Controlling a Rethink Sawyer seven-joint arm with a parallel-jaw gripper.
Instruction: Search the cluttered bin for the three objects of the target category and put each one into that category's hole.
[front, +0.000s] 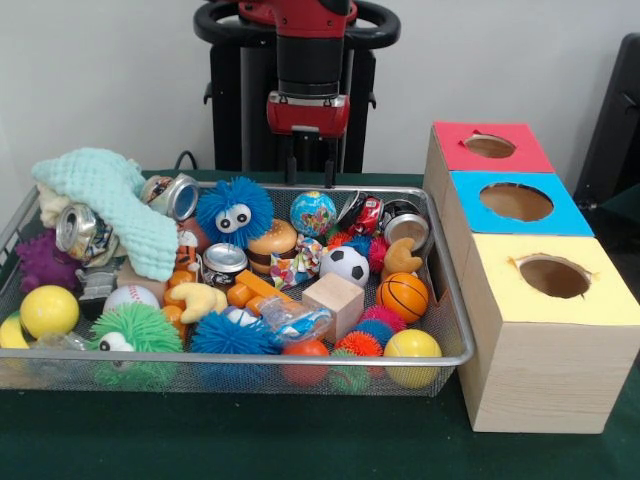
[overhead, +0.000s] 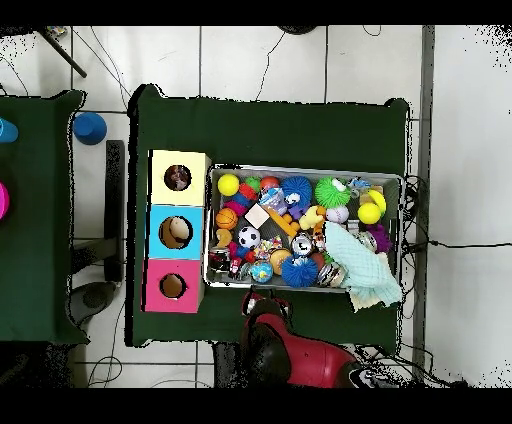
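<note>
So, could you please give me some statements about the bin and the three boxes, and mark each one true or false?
1. The yellow-topped box stands closest to the front camera. True.
2. The mint green cloth lies at the end of the bin next to the boxes. False: it lies at the opposite end.
3. The gripper is holding the soccer ball. False: it hangs above the bin's far edge, and the ball lies in the bin.
4. The blue-topped box sits between the red-topped box and the yellow one. True.
5. The wooden cube rests on the table outside the bin. False: it is inside.
</note>
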